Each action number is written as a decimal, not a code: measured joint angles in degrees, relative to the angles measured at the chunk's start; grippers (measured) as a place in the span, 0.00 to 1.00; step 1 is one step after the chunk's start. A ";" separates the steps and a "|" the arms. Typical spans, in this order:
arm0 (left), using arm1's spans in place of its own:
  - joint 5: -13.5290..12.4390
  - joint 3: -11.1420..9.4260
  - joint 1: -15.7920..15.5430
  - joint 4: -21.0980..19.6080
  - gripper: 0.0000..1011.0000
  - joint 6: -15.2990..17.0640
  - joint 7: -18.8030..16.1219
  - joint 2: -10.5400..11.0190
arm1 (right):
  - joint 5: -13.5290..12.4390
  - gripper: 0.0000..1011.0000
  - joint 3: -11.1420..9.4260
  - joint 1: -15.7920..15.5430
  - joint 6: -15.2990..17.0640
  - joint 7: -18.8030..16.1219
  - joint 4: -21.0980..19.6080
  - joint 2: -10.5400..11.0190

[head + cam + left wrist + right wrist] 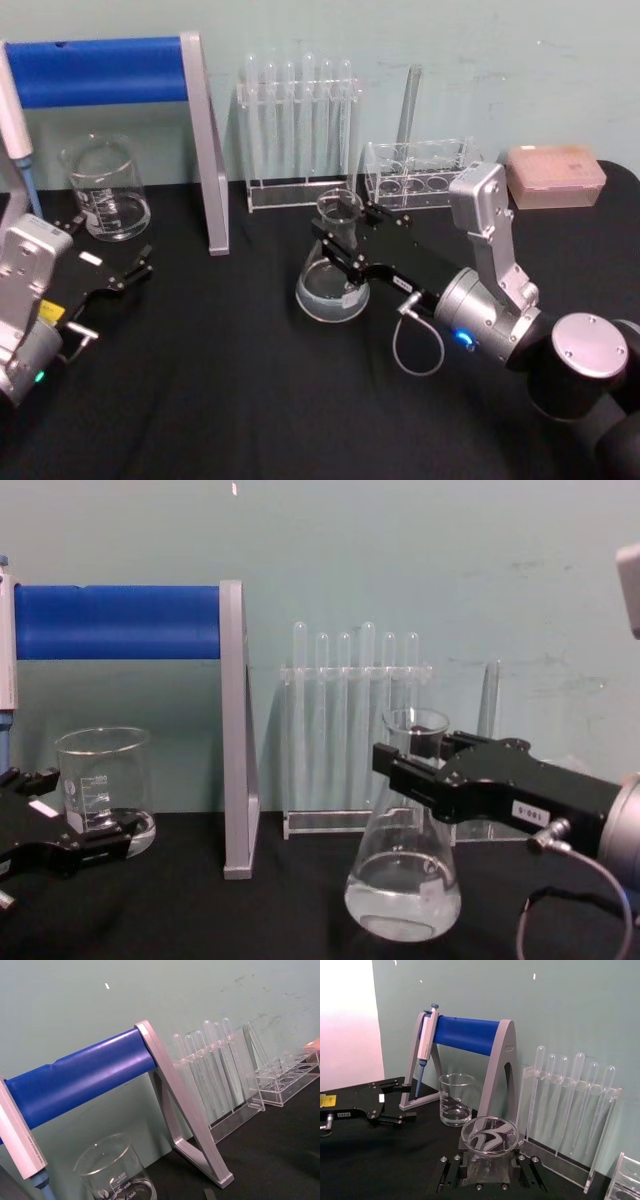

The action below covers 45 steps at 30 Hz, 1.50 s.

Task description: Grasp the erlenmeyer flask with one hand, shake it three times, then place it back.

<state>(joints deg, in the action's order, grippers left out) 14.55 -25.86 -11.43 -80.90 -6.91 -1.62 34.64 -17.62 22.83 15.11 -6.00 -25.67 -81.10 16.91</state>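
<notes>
Far left in the head view, the left gripper (pixel 108 250) sits with its fingers spread and nothing in them, just in front of the beaker (pixel 105 190). Mid-frame there's the erlenmeyer flask (pixel 325 290): an upright clear glass cone with a little clear liquid in the wide base, a small white mark low down and a flared rim. The right gripper (pixel 347 222) reaches in from the lower right, its fingers clamped on the neck.
</notes>
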 joint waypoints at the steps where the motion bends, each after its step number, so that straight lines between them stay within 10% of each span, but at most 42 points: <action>1: 0.00 0.00 0.00 0.00 0.99 0.00 0.00 0.00 | -0.01 0.45 0.06 0.04 -0.11 -0.03 0.25 -0.04; 45: 0.00 0.00 0.00 0.00 0.99 0.00 0.00 0.00 | 0.11 0.45 1.52 0.11 0.84 0.09 4.36 -1.02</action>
<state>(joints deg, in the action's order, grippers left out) 14.55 -25.86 -11.43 -80.90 -6.91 -1.62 34.65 -17.51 24.34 15.23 -5.16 -25.58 -76.74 15.89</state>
